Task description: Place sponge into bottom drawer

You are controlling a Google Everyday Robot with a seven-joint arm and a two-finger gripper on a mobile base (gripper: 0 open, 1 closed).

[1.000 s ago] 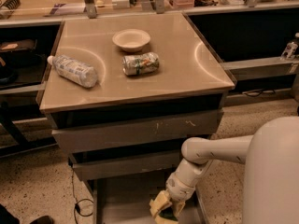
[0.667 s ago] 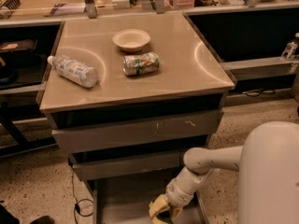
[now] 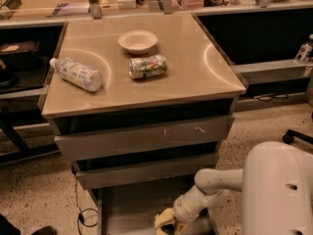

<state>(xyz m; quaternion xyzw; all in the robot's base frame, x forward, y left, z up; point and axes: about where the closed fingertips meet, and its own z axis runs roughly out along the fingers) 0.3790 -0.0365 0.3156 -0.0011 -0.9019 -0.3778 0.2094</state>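
- Sponge (image 3: pixel 164 220): dark green patch between the yellow fingers, at the tip of the hand, low over the right side of the open drawer floor, close to the bottom edge of the view.
- Hand (image 3: pixel 169 224): at the end of the pale arm (image 3: pixel 210 190), reaching down and left from the robot's white body into the bottom drawer; partly cut off below. Cannot tell whether clamped on the sponge or slack around it.
- Bottom drawer (image 3: pixel 124 204): pulled out, lowest of three, flat grey floor bare on the left.
- Middle drawer (image 3: pixel 146 170): slightly out, above the hand. Top drawer front (image 3: pixel 146 137): scratched, nearly flush.
- Surface (image 3: pixel 195 77): carries a pale bowl (image 3: pixel 138 41), a crushed can (image 3: pixel 147 66) just in front of it, and a plastic bottle (image 3: pixel 77 74) lying on its side to the left.
- Step in hand, judged: final placing, sponge already within the drawer's outline.
- Next move, judged: lower the last bit to the floor, let go, then lift straight up and back without catching the middle drawer's front edge.
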